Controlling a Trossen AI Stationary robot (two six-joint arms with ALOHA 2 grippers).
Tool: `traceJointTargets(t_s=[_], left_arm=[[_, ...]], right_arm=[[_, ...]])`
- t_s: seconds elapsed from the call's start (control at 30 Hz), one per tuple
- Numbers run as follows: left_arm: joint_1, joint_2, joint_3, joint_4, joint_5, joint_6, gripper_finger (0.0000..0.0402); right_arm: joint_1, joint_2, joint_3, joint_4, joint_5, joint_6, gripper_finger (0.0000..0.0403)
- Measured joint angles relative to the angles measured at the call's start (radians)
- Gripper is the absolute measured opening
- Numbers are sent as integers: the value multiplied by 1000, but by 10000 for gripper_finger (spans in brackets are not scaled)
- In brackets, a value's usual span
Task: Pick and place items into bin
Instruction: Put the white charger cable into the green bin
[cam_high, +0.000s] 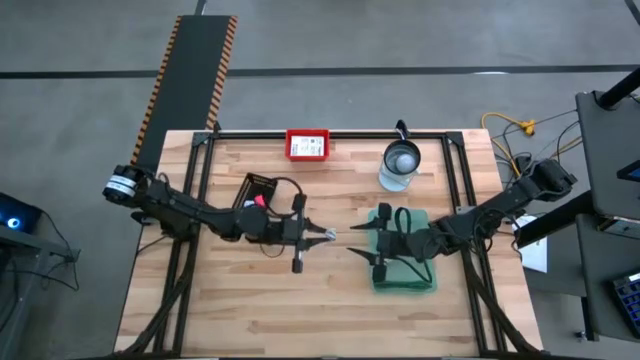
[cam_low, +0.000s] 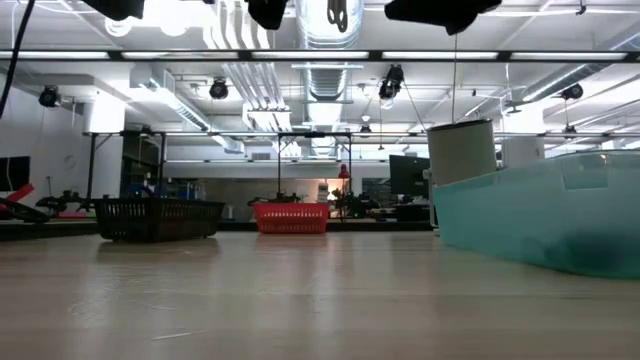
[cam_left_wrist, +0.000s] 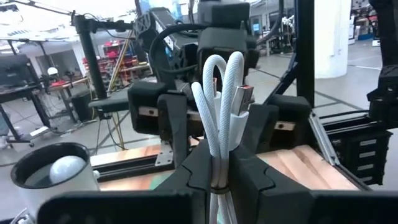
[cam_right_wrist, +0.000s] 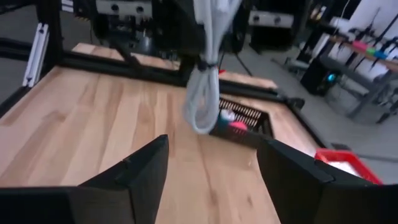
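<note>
The black basket (cam_high: 262, 190) is holding a pink ball (cam_right_wrist: 237, 126); the red bin (cam_high: 308, 145) is sitting at the table's (cam_high: 250, 310) far edge, the jar (cam_high: 401, 164) beside the green bin (cam_high: 404, 282). Over open mid-table, the left gripper (cam_left_wrist: 219, 174) is pinching the white coiled cable (cam_left_wrist: 222, 106) tight, facing the right gripper (cam_right_wrist: 211, 168), whose fingers are standing wide apart, empty

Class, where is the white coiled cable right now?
The white coiled cable is off the table, clamped in the left gripper mid-table in the high view, facing the open right gripper beside the green bin.
</note>
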Motion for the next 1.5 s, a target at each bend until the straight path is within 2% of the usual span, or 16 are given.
traceJointTargets(t_s=[0.17, 0.3, 0.53, 0.73, 1.1, 1.27, 1.5], left_arm=[[50, 0, 0, 10, 54, 3, 16], [75, 0, 0, 84, 125, 36, 17], [90, 53, 21, 170, 191, 110, 16], [103, 128, 53, 238, 201, 156, 15], [102, 133, 77, 238, 248, 156, 15], [102, 133, 77, 229, 250, 156, 16], [104, 133, 81, 226, 249, 154, 19]], right_arm=[[-12, 0, 0, 51, 0, -66, 227], [-31, 0, 0, 69, -3, -94, 226], [-45, -1, 15, 72, -3, -108, 226], [-48, -1, 29, 74, -24, -157, 226], [-48, -1, 35, 84, -24, -167, 216], [-48, -1, 35, 88, -24, -167, 187], [-48, -1, 35, 87, -30, -178, 105]])
